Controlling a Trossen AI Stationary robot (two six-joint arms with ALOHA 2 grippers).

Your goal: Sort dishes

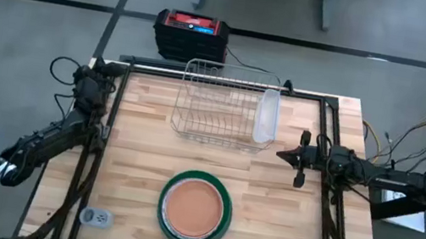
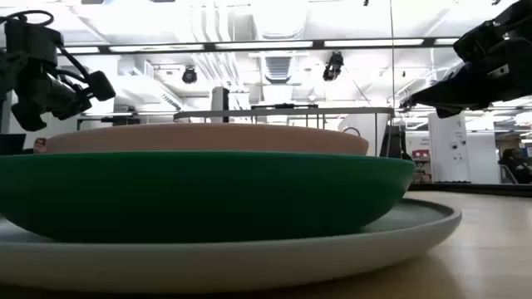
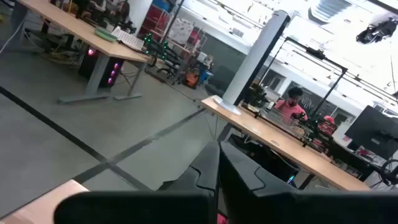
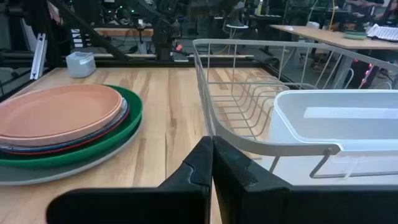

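- Plates sit stacked near the table's (image 1: pixel 137 167) front middle: a terracotta-pink plate (image 1: pixel 195 208) on top, a dark green plate (image 1: pixel 171 188) beneath, a pale grey plate (image 2: pixel 416 228) at the bottom; a red edge between them is probably the patterned one.
- Right gripper (image 1: pixel 282 155), fingers pressed together and empty, hovers just right of the wire rack (image 1: pixel 220 103) with its clear tub (image 1: pixel 268 115).
- Left gripper (image 3: pixel 217 171), fingers also together, waits off the table's left edge.

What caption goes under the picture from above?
Stacked round plates, terracotta-pink plate on top, sit before a silver wire rack with a clear tub; the shut right gripper waits nearby.
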